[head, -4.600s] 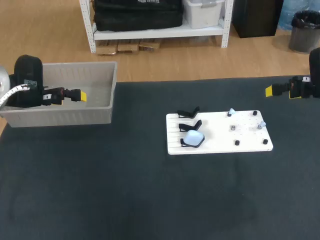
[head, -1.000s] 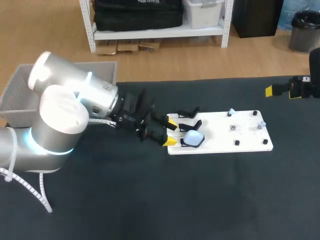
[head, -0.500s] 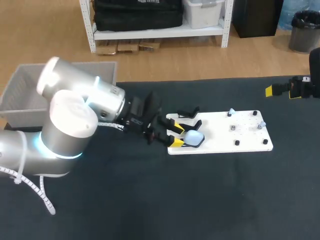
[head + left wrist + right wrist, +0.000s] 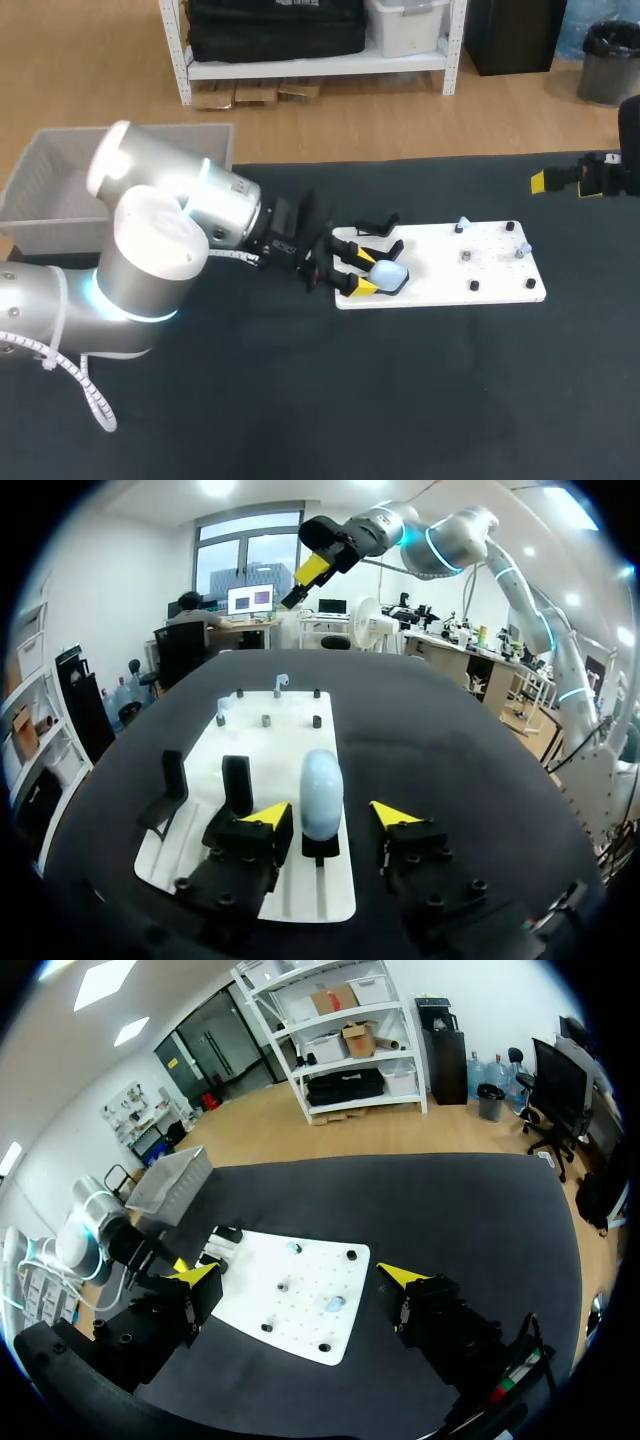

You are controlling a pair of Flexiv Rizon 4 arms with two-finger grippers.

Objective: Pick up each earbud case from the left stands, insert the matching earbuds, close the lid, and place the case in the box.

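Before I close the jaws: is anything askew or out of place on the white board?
Nothing stands out. The pale blue case stands upright between the left gripper's open jaws, touching neither, and the white board lies flat.

A table [image 4: 420, 400] covered in dark, almost black matting fills the frame from its lower edge up to a straight far edge about a third of the way down from the top. A flat white board [image 4: 500, 278] lies on the matting right of centre, slightly skewed to the table's edges. A grey open box [image 4: 45, 228] stands at the upper left, at the table's far corner, well apart from the board
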